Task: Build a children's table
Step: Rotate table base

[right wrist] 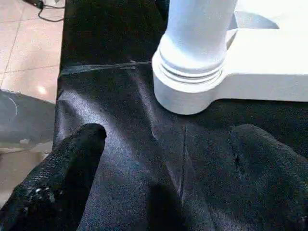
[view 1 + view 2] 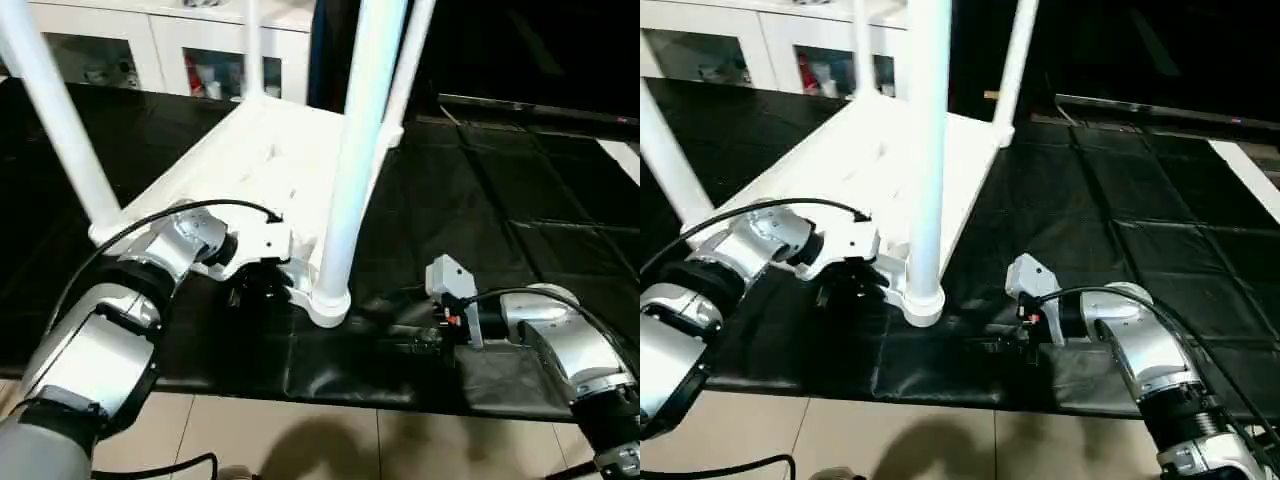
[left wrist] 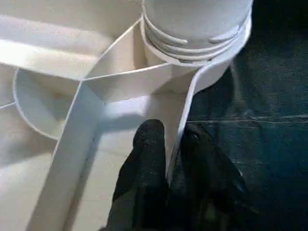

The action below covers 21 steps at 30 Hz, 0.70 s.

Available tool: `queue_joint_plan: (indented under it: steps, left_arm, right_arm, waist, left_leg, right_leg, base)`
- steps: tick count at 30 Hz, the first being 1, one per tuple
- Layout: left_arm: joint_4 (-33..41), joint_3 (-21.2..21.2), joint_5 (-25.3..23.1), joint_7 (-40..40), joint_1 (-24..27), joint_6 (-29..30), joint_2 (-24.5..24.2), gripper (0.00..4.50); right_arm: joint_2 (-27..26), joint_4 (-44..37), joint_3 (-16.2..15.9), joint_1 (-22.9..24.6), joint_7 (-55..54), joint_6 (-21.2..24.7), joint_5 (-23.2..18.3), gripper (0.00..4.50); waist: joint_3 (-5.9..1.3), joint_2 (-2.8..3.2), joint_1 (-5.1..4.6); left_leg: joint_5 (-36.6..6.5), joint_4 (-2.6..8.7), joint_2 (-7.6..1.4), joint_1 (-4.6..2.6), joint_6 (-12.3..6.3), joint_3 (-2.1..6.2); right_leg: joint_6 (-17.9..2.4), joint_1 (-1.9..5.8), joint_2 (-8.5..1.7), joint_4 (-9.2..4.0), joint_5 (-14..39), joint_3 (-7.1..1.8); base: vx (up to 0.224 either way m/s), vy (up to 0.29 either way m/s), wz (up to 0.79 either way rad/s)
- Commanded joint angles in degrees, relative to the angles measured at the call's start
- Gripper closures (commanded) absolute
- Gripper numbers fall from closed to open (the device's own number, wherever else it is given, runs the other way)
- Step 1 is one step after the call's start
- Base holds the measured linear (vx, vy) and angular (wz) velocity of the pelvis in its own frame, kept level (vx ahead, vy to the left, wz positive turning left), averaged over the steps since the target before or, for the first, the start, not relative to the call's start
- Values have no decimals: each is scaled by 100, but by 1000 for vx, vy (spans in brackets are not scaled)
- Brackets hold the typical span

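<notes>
Left hand [image 3: 166, 159] pinches tabletop rim [image 3: 185, 120] beside nearest leg [image 2: 345, 180]; thin edge may slip. Right hand [image 1: 168, 159] spread, idle.

A white plastic children's table [image 2: 262, 150] lies upside down on a black mat, its ribbed underside facing up. Four long round white legs stand upright from the rounded corner sockets. The nearest leg [image 2: 352, 150] sits in its socket [image 1: 185, 86] at the corner closest to the robot, with threaded rings visible at its base.
</notes>
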State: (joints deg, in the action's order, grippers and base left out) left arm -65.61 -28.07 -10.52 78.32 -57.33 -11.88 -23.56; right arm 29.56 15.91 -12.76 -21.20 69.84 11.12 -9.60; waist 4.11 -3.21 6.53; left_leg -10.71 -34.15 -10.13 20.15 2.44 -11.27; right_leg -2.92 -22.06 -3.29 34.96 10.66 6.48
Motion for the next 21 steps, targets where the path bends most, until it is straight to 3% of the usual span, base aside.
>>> queue_joint_plan:
  steps: [1,6,11,14,16,18,21]
  left_arm:
    - [-148,-145,-179,255,39,296,-33,419]
    - [-74,51,27,645,92,1014,130,447]
    - [-80,630,510,-254,192,1660,572,447]
    - [53,733,622,-294,353,1836,694,447]
    - [53,733,622,-294,353,1836,694,447]
    - [627,520,440,-224,865,957,622,447]
    - [782,460,373,-171,966,721,555,447]
  right_arm:
    - [45,-95,19,42,-5,38,-17,0]
    - [26,-71,56,34,-86,-32,-6,0]
    - [-23,-42,112,10,-168,-56,-33,0]
    - [-28,-30,106,3,-174,-59,-30,0]
    - [-28,-30,106,3,-174,-59,-30,0]
    - [-38,-27,94,20,-200,-91,-13,0]
    - [-43,-28,94,17,-219,-90,-16,0]
  waist:
    - [-438,62,57]
    - [-426,70,46]
    - [-427,65,64]
    - [-431,43,56]
    - [-430,45,42]
    - [-432,62,47]
    - [-429,72,48]
  left_leg:
    - [-895,360,-419,-34,-226,222]
    - [-932,357,-413,-45,-229,211]
    - [-1034,337,-407,-63,-247,215]
    - [-951,336,-378,-17,-308,228]
    - [-946,337,-380,-24,-331,226]
    - [-1006,348,-416,-45,-333,239]
    - [-1023,354,-412,-54,-338,215]
  right_leg:
    - [-878,341,-714,-484,1346,-425]
    - [-951,332,-710,-500,1419,-422]
    - [-1026,331,-717,-530,1560,-405]
    - [-888,360,-704,-540,1672,-390]
    - [-846,348,-697,-551,1696,-390]
    - [-854,325,-722,-561,1668,-402]
    - [-836,311,-684,-545,1624,-398]
  base:
    - [0,0,0]
    - [0,0,0]
    - [0,0,0]
    - [0,0,0]
    - [0,0,0]
    - [0,0,0]
    - [0,0,0]
